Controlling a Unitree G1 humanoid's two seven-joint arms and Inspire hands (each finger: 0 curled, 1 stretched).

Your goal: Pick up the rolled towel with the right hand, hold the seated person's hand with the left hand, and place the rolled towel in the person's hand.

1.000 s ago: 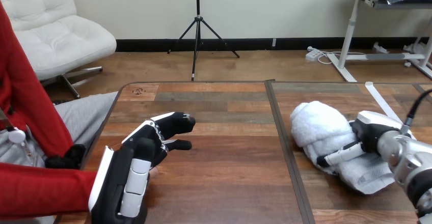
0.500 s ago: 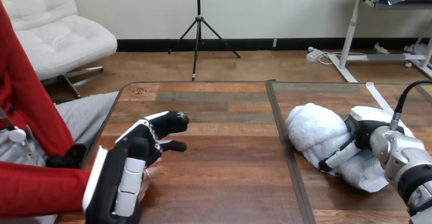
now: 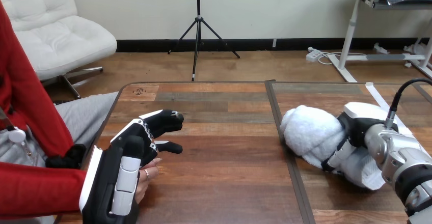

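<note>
The rolled towel [image 3: 308, 132], white and fluffy, lies just right of the seam between the two tabletops, with its loose end trailing toward me. My right hand [image 3: 356, 127] grips it from the right, fingers over the top and thumb against its near side. At the lower left, my left hand [image 3: 133, 150] lies over the person's hand [image 3: 145, 175], whose fingertips show beneath it near the table's left edge. My left hand's fingers reach forward, only lightly bent, and its thumb points right. I cannot see them closing round the person's hand.
The wooden table [image 3: 224, 183] is two tops joined at a dark seam [image 3: 285, 147]. A strip of white tape [image 3: 379, 99] lies at the far right. The person's red sleeve [image 3: 41, 188] comes in from the left edge.
My right hand has carried the towel leftward, up to the seam. My left hand has slid slightly left and toward me, and more of the person's fingers show beneath it.
</note>
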